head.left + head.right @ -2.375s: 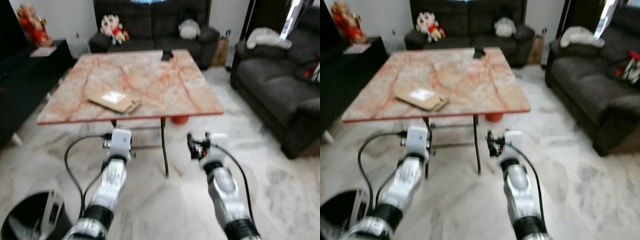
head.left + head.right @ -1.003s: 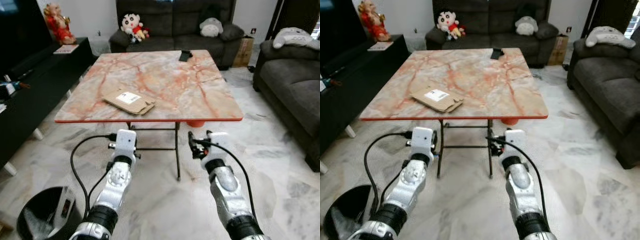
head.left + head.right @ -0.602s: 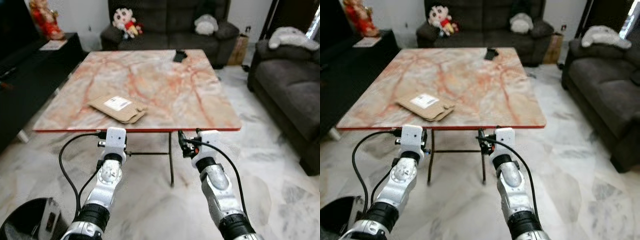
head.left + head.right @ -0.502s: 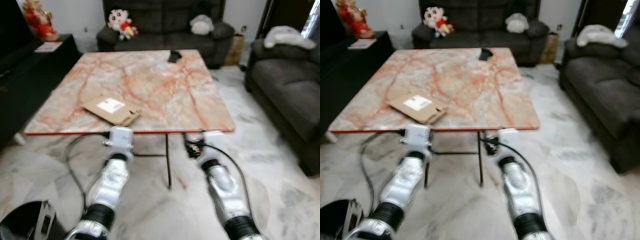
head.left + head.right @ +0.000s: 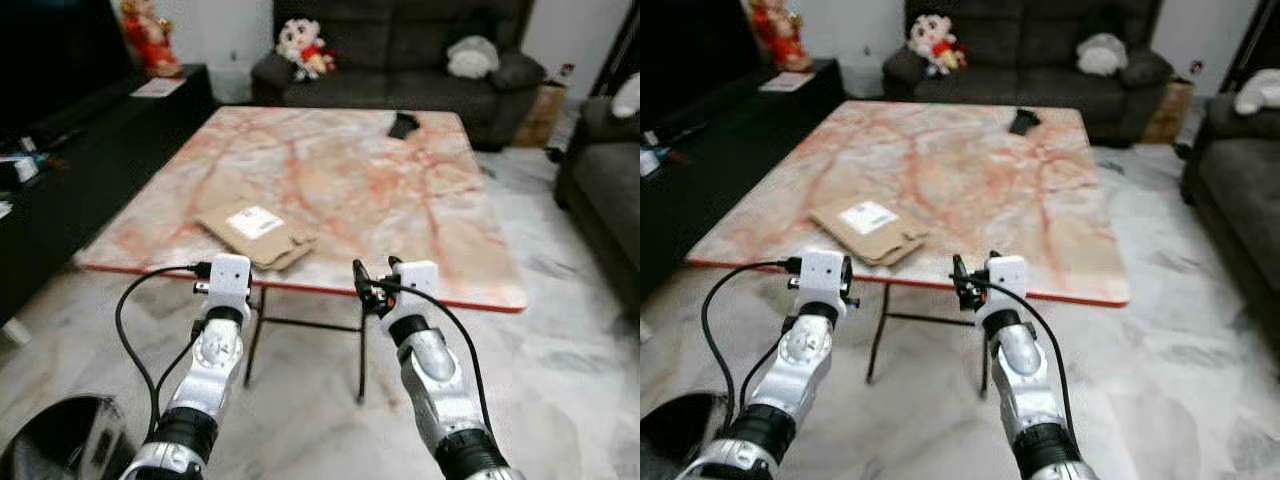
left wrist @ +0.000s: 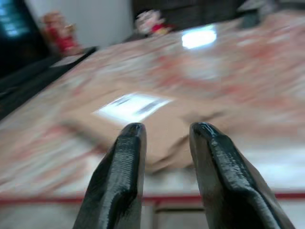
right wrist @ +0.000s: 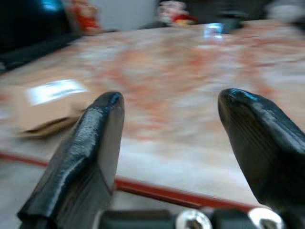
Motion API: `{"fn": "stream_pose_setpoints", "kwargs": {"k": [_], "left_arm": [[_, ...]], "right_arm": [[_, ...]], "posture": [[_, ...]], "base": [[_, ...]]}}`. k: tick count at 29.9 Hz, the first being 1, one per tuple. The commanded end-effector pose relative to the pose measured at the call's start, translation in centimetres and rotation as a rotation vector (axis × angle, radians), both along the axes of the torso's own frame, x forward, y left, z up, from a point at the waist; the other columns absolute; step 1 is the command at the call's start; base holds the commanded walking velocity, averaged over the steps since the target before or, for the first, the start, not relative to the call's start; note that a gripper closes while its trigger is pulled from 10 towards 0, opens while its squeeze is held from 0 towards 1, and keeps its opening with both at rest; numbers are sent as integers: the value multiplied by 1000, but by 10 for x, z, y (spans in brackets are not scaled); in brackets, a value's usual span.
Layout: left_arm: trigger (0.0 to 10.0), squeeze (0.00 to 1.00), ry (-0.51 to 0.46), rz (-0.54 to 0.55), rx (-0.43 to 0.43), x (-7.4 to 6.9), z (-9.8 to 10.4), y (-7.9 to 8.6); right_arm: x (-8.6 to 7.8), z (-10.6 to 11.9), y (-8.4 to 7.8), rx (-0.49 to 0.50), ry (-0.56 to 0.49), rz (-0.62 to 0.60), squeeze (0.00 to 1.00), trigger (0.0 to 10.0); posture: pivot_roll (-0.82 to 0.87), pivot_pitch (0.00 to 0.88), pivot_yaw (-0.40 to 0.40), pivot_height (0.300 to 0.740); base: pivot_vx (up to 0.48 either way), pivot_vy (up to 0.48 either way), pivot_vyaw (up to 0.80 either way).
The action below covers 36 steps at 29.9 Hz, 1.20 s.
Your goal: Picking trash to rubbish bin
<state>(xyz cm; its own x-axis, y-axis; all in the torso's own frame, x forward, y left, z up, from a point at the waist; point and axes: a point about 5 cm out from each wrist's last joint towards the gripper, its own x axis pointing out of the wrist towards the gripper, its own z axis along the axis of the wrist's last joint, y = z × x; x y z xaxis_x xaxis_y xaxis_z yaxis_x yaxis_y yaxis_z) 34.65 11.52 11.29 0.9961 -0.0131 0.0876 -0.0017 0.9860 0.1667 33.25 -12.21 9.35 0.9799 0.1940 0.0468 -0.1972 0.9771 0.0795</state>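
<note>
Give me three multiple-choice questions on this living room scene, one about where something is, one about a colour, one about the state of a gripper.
1. Where does the brown cardboard package lie?
A. On the marble table, near the edge closest to the robot
B. On the floor beside the bin
C. On the sofa

2. What colour is the rim of the table top?
A. Blue
B. Red
C. Green

3. How do the right gripper's fingers stand?
A. Shut on the package
B. Shut on a cable
C. Open, holding nothing

Answers: 1 A, the cardboard package rests flat on the table just beyond the left gripper. 2 B, a red strip runs along the table's near edge. 3 C, the right gripper shows a wide gap between its fingers with the table seen through it.
</note>
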Motion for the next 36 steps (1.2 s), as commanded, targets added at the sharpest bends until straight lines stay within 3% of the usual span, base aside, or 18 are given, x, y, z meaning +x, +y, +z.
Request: {"fn": "stream_pose_setpoints", "kwargs": {"k": [1, 21, 36], "left_arm": [[10000, 0, -14, 27, 11, 3, 5, 12], [10000, 0, -19, -13, 21, 2, 5, 10], [10000, 0, -10, -37, 19, 1, 3, 8]], "right_arm": [[3, 7, 11, 18, -19, 27, 0, 10000], [3, 6, 14, 21, -12, 39, 0, 10000], [2, 4, 16, 19, -6, 47, 0, 10000]], "posture": [[139, 0, 2, 740], [134, 0, 8, 740], [135, 0, 9, 740]], "base": [[409, 0, 0], [399, 0, 0], [0, 0, 0]]}}
